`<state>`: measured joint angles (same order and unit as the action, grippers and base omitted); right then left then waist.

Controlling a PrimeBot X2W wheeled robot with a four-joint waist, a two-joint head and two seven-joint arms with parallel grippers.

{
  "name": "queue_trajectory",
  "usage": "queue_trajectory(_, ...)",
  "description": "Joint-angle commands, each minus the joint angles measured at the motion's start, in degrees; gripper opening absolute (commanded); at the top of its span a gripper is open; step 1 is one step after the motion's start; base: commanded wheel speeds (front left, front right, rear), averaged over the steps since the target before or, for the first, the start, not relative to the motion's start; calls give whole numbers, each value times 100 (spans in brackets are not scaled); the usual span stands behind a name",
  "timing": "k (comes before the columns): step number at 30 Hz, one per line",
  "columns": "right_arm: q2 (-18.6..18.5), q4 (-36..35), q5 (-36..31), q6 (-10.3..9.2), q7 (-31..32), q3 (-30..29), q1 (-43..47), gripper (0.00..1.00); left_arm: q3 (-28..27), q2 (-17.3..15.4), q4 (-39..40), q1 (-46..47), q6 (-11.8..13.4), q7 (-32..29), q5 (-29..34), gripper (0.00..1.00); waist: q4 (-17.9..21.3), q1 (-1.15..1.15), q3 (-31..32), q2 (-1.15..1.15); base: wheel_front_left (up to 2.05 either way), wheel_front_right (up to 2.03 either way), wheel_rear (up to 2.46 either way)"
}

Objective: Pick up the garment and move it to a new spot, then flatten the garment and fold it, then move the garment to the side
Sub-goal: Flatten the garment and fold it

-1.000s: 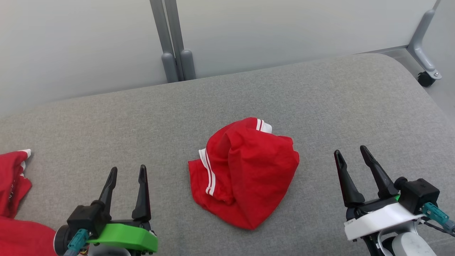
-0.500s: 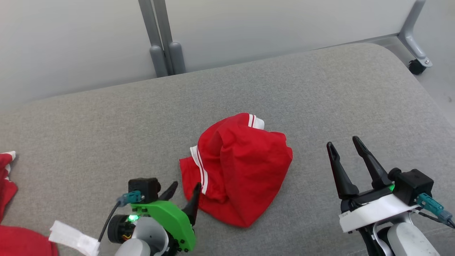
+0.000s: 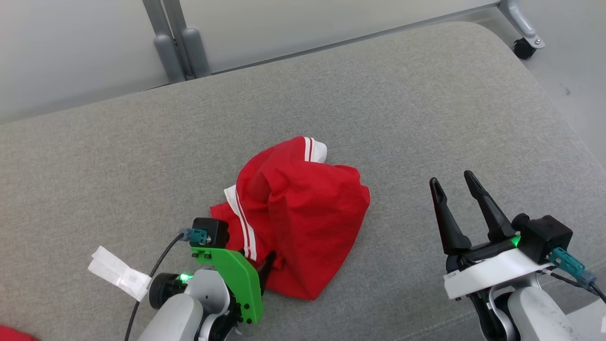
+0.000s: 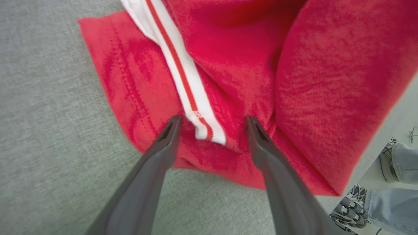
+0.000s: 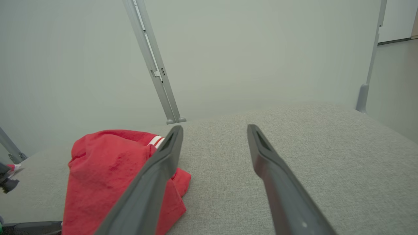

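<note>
Head view has shifted since a second ago: the grey posts (image 3: 175, 42) now sit further left and higher, which is the camera turning, not the things moving. The grey fabric table (image 3: 426, 118) carries the red garment (image 3: 303, 222) at its middle, bunched in the same heap as before. The garment's long axis runs from the far side toward the robot. A white-striped cuff lies at its far end, and its pointed corner aims at the robot.

What has really changed is the left pincer (image 4: 213, 120). A second ago it stood well to the garment's left, fingers upright. It has now swung in to the garment's near-left edge. It is released, with its two fingers spread to either side of the end of the white striped band (image 4: 183, 71), and its tips are at the cloth.

The right pincer (image 3: 450, 177) stays well to the garment's right, released and holding nothing.
</note>
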<state>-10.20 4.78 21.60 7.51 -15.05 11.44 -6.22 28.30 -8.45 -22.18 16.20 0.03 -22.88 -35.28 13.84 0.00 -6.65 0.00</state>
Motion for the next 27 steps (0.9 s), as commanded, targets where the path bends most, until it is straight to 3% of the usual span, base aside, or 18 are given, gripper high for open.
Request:
queue_trajectory(1,11,10,22,-4,-16,-23,-79,100,-3,-24,14,84,-47,67,-34,50,37,0,-32,0,0,0,0)
queue_trajectory(2,24,13,22,-4,-16,-35,-80,100,-14,-20,31,94,-63,113,-44,14,28,0,-24,0,0,0,0)
queue_trajectory(3,40,12,18,-4,-16,-42,-77,100,-20,-30,48,101,-80,144,-45,0,17,0,-17,0,0,0,0)
queue_trajectory(12,120,-24,-27,-3,-16,-173,41,100,-449,-183,797,259,-13,566,-217,0,-201,0,75,0,0,0,0)
queue_trajectory(17,82,-69,-54,-4,-16,-207,40,100,-890,-754,1108,622,125,529,-91,0,-323,0,60,0,0,0,0)
queue_trajectory(21,52,-95,-37,-4,-15,-184,-54,100,-1353,-1188,764,1026,127,448,-283,0,-372,0,-35,0,0,0,0)
queue_trajectory(27,76,-107,-13,-4,-16,-78,-204,100,-1863,-1642,-301,1601,-84,731,-446,0,-256,0,-308,0,0,0,0)
